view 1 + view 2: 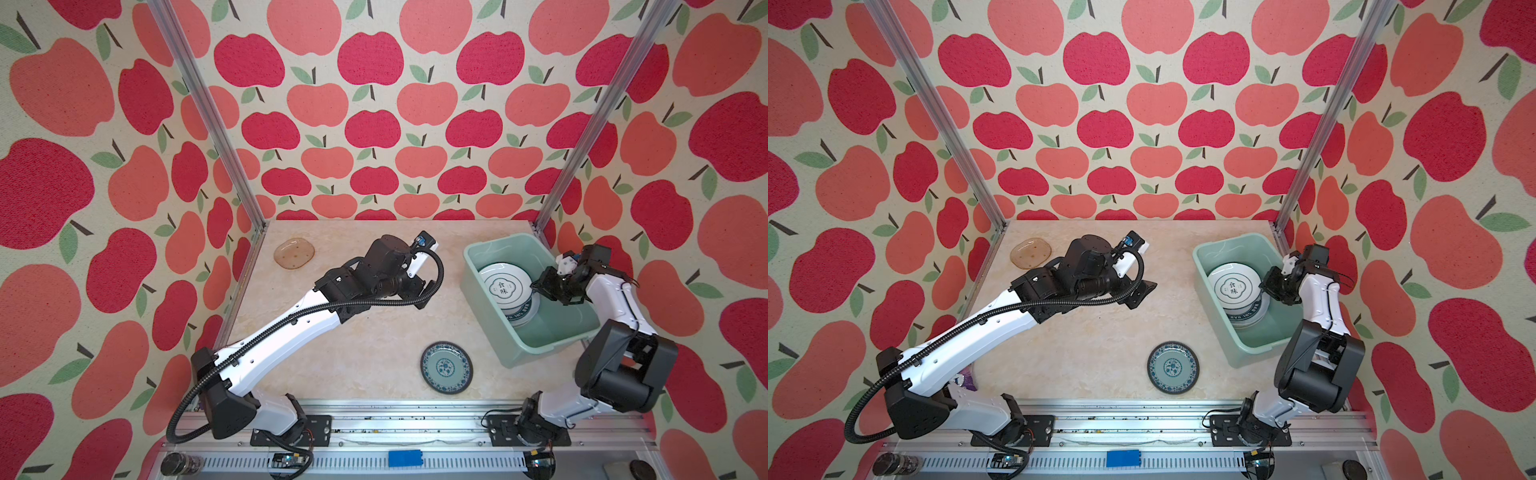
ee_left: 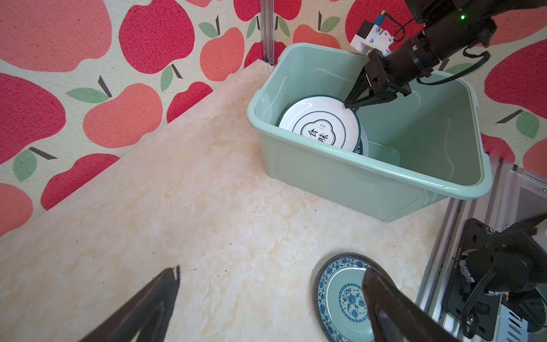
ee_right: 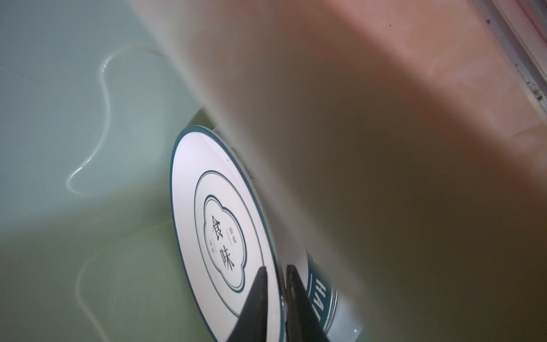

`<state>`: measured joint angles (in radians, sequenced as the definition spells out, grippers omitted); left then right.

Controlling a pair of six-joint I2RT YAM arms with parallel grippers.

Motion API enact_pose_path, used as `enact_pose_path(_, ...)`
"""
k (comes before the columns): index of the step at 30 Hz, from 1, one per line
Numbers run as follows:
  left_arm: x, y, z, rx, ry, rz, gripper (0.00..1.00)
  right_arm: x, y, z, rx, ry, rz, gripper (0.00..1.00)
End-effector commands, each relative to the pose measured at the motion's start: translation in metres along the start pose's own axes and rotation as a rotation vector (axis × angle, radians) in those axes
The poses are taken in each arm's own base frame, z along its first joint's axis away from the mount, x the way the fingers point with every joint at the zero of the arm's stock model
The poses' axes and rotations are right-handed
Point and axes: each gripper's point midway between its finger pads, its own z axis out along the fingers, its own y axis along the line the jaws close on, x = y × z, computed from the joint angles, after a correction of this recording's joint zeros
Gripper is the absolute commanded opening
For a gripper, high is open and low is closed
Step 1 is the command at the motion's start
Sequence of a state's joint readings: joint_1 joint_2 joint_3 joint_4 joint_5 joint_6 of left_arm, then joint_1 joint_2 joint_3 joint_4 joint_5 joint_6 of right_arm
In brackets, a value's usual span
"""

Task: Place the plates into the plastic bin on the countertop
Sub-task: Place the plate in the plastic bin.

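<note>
right gripper (image 2: 352, 104): clamped on your emblem plate (image 1: 503, 286) by its rim, plate inside the plastic bin (image 1: 544, 351) atop a lettered-rim plate (image 1: 521, 313) | left gripper (image 2: 269, 275): jaws wide apart, empty, beside the bin | outside: teal patterned plate (image 1: 446, 368) near the bin, amber plate (image 1: 294, 252) well apart from it | two to go after this one, I reckon

Bright apple-print walls (image 1: 374, 124) meet at silver aluminium corner posts (image 1: 208, 112), evenly lit.

In the bin (image 1: 540, 353) at the right, the uppermost white plate (image 1: 504, 286) bore the characters 食味 inside its cloud-shaped emblem. The lower plate (image 3: 322, 291) showed "HA" on its dark-green rim, with the remaining letters hidden.
</note>
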<state>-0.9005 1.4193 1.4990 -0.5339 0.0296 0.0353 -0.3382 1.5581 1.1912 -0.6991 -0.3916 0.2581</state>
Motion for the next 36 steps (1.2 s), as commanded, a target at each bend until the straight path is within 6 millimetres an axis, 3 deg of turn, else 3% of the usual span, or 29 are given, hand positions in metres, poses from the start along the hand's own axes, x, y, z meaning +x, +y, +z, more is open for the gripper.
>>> enact_pose_path(1,-0.011,0.006,-0.013,-0.026,-0.038,-0.016,0.99,0.067,-0.031,0.028,0.102,0.274,0.119,0.15)
enact_pose_path(12,-0.011,0.007,-0.015,-0.032,-0.042,-0.011,0.99,0.065,-0.030,0.027,0.131,0.271,0.105,0.15)
enact_pose_path(17,-0.015,0.008,-0.019,-0.038,-0.056,-0.010,0.99,0.048,-0.012,0.009,0.109,0.208,0.073,0.15)
enact_pose_path(19,-0.016,0.010,-0.021,-0.046,-0.061,-0.010,0.99,0.039,-0.001,-0.003,0.094,0.169,0.053,0.22)
enact_pose_path(23,-0.021,0.019,-0.029,-0.089,-0.087,-0.029,0.99,0.022,0.032,-0.033,0.032,0.075,0.004,0.37)
enact_pose_path(29,-0.022,0.030,-0.057,-0.120,-0.164,-0.110,0.99,0.019,0.104,-0.083,-0.120,-0.044,-0.121,0.51)
enact_pose_path(36,-0.003,0.050,-0.097,-0.141,-0.184,-0.240,0.99,0.059,0.194,-0.123,-0.253,-0.057,-0.355,0.56)
